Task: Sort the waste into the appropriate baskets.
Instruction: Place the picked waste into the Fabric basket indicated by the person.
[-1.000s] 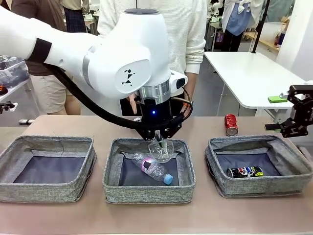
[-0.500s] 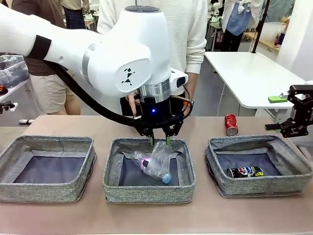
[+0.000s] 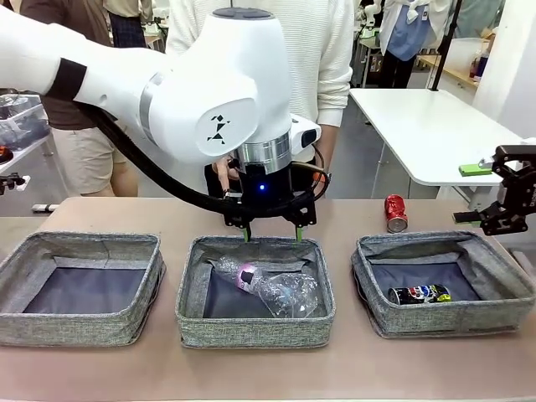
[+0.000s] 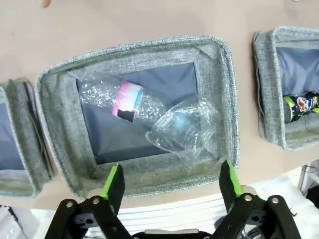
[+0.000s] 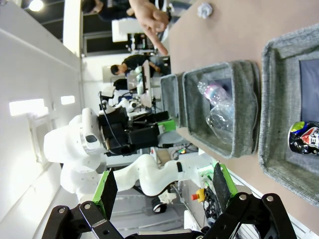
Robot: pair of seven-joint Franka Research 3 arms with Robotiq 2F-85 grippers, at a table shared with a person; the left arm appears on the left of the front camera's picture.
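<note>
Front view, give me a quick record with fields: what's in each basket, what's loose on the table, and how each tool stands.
left basket: dark lining showing
middle basket: pink-labelled bottle with clear plastic cup lying against it
right basket: dark multicoloured can, on its side
loose on table: red can, behind the right basket
left tool: open, holding nothing, above the middle basket's far wall
right tool: open, holding nothing, off to the table's right
</note>
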